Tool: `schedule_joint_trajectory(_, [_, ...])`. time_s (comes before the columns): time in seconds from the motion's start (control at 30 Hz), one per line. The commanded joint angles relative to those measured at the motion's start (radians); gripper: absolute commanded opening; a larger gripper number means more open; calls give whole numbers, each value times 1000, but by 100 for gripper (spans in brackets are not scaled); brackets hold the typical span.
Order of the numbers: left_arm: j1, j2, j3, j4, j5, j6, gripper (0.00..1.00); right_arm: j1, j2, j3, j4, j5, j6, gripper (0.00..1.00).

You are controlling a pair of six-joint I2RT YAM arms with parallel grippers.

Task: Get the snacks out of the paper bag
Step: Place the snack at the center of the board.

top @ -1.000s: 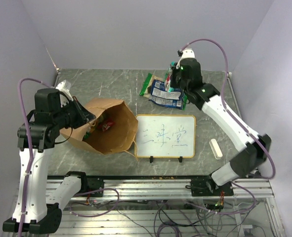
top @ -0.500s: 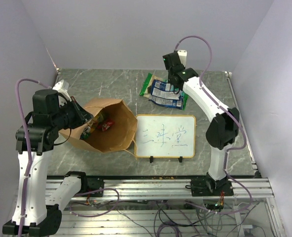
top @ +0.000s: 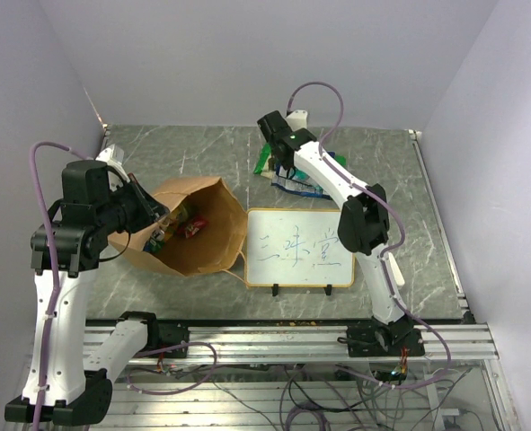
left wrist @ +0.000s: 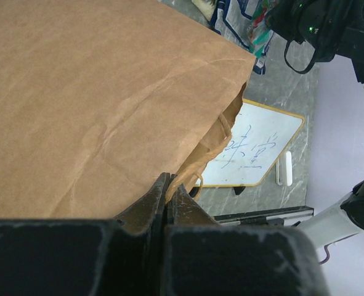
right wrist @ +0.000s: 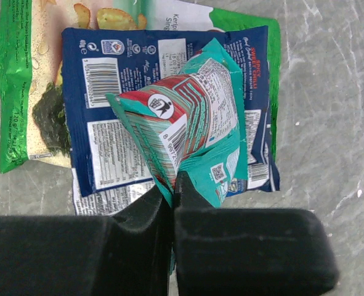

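Moved: the right gripper point(top: 280, 160) has come down over the snack pile point(top: 308, 186), shifting only slightly to the left. Its arm has folded in beside the whiteboard point(top: 287, 247). The left gripper point(top: 157, 215) and the paper bag point(top: 207, 251) are where they were.
Near tool: the left gripper is pressed together on the brown paper of the bag's rim, holding the mouth lifted open.
Bag: it lies on its side just ahead of the left gripper. Its long axis runs from that gripper toward the whiteboard, and its mouth is turned to the right arm's side.
Inside the bag: red and green packets point(top: 186, 224) sit just within the mouth, close beside the left gripper. They are well apart from the right gripper, nearer the robot and to its left.
Far tool: the right gripper is closed on the lower edge of a teal packet point(right wrist: 188, 117), which hangs directly over the pile.
Beyond the fingers: a dark blue packet point(right wrist: 108, 142) lies flat on a green chip bag point(right wrist: 18, 92), both already out of the bag.
Coming move: as I judge it, the teal packet only needs letting go straight down. The reach back then runs left and nearer, into the mouth. The left arm is closer but occupied, so the right must fetch.
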Motion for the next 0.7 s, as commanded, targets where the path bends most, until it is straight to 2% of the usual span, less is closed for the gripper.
schedule_joint_trajectory(0.0, [9, -10, -15, 17, 19, -16, 7, -16, 49, 74, 76, 24, 21, 1])
schedule_joint_trajectory(0.17, [9, -10, -12, 13, 17, -28, 7, -26, 77, 58, 184, -27, 28, 6])
schedule_joint_trajectory(0.3, [9, -4, -2, 2, 20, -20, 7, -38, 107, 86, 239, -85, 12, 17])
schedule_joint_trajectory(0.67, [8, -31, -44, 67, 70, -8, 7, -49, 59, 29, 392, -300, -27, 68])
